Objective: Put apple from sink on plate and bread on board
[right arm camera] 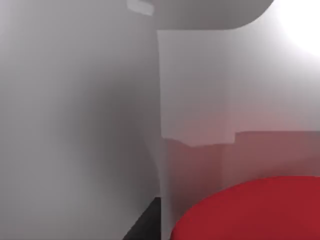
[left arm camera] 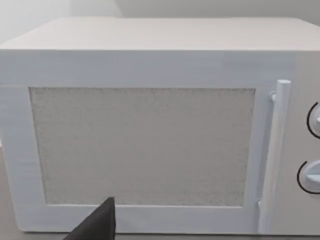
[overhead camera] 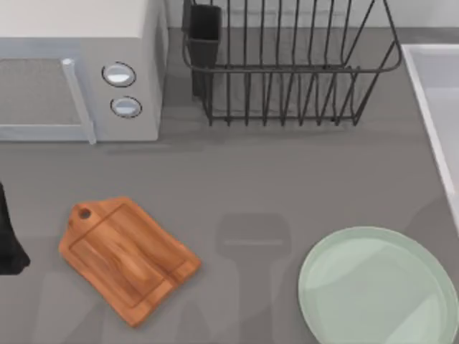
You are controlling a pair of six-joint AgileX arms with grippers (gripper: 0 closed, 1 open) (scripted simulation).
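The smooth red apple (right arm camera: 250, 210) looms beside the pale sink (overhead camera: 430, 93) wall in the right wrist view. The round mint-green plate (overhead camera: 337, 287) and brown wooden cutting board (overhead camera: 125, 258) lie bare on the grey counter (overhead camera: 272, 179), so by this evidence neither placement is done. Whether either pincer is open or closed cannot be told.

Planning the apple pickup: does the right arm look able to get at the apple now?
Probably yes: in the right wrist view the apple sits close against pale sink walls, with nothing between them.

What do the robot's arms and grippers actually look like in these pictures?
Little of them can be seen. In the top view, the left arm is a plain black, angular shape at the table's left edge, with no visible cables or markings. The left wrist view shows a dark, matte, pointed fingertip. The right wrist view shows a thin dark sliver beside the red apple.
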